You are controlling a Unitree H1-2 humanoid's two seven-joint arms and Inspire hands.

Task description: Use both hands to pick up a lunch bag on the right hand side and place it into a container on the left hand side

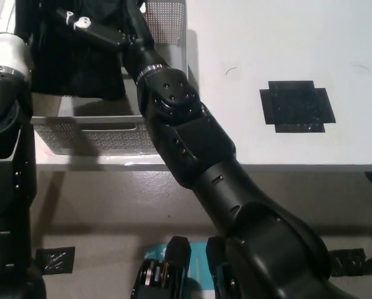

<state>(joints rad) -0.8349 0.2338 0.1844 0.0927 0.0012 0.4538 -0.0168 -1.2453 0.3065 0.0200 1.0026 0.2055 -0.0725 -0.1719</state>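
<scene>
The black lunch bag (80, 62) is at the top left, over the grey mesh container (92, 134) and hiding most of its inside. A black finger of my right hand, with a white patch (80, 23), lies across the bag's top. My black right arm reaches up from the bottom right, and my right hand (133, 36) is open against the bag's right side. My white left hand (5, 38) is against the bag's left side at the picture's edge, mostly hidden. Whether the bag rests on the container's floor I cannot tell.
The container stands at the white table's front left, close to the table edge (267, 166). A black cross of tape (296, 106) marks the table to the right. A small dark scratch (232, 70) lies between them.
</scene>
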